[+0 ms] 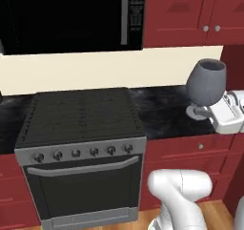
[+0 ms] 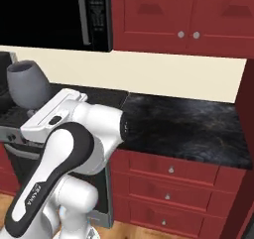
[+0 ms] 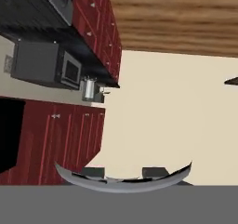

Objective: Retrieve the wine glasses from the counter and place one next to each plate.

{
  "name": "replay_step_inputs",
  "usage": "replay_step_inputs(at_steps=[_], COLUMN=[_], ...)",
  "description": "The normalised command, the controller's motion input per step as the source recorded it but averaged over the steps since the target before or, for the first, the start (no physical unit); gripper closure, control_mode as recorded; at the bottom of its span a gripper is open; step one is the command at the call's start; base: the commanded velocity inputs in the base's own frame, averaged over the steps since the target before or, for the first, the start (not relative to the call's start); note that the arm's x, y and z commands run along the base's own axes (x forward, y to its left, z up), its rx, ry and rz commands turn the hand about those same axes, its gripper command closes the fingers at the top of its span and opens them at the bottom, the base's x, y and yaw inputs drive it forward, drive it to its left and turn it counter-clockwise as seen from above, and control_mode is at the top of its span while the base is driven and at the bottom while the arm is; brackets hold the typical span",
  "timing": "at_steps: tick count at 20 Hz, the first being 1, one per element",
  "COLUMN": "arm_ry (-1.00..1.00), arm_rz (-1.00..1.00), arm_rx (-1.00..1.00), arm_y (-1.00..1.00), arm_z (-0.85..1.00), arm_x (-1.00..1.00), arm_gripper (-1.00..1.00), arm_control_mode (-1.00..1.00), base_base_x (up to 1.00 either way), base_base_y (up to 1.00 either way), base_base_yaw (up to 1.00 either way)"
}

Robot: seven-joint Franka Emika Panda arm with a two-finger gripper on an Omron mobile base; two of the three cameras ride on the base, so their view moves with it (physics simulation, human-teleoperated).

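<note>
Clamped on the stem, fingers (image 1: 200, 112) carrying wine glass (image 1: 206, 82), bowl upright just above them, clear of the surface (image 1: 162, 112). Best kept level, swung slowly toward a plate.

One wine glass (image 1: 206, 81), grey, upright. One stove (image 1: 78, 124) with six knobs (image 1: 76, 153) along the front and one oven handle (image 1: 83, 167). One microwave (image 1: 71, 16) above. One black counter (image 2: 198, 129). In the right base view, two round knobs (image 2: 188, 34) on the upper cabinet doors and three drawer knobs (image 2: 170, 170) below the counter. In the hand view, one toaster oven (image 3: 46, 65) and one small object (image 3: 90, 89) beside it, kind unclear.
</note>
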Motion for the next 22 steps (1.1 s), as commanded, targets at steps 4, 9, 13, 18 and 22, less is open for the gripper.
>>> replay_step_inputs(at_steps=[4,9,13,18,22], arm_ry=[0.0,0.0,0.0,0.0,0.0], arm_rz=[0.0,0.0,0.0,0.0,0.0], arm_rx=[0.0,0.0,0.0,0.0,0.0], arm_y=[0.0,0.0,0.0,0.0,0.0], arm_z=[0.0,0.0,0.0,0.0,0.0], arm_x=[0.0,0.0,0.0,0.0,0.0], arm_gripper=[1.0,1.0,1.0,1.0,1.0], arm_control_mode=[1.0,1.0,1.0,1.0,1.0], base_base_x=[-0.4,0.0,0.0,0.0,0.0], base_base_y=[1.0,0.37,0.0,0.0,0.0], base_base_yaw=[0.47,0.95,1.0,1.0,1.0])
